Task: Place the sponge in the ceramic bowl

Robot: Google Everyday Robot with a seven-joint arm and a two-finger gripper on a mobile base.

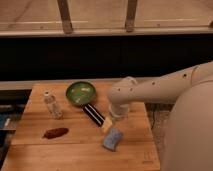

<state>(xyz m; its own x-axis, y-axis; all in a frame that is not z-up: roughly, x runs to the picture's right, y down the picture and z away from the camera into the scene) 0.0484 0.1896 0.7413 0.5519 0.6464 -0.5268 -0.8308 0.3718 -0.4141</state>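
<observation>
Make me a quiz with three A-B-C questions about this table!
1. What colour is the inside of the bowl?
A. red
B. green
C. white

2. Where is the gripper?
A. over the bowl
B. high up, far from the table
C. close by the sponge

3. The sponge is:
A. lying on the table
B. in the bowl
C. hanging from the gripper

Answers:
1 B: the bowl's inside is green.
2 C: the gripper hangs low, just behind the sponge.
3 A: the sponge lies flat on the wood, right of the middle.
</observation>
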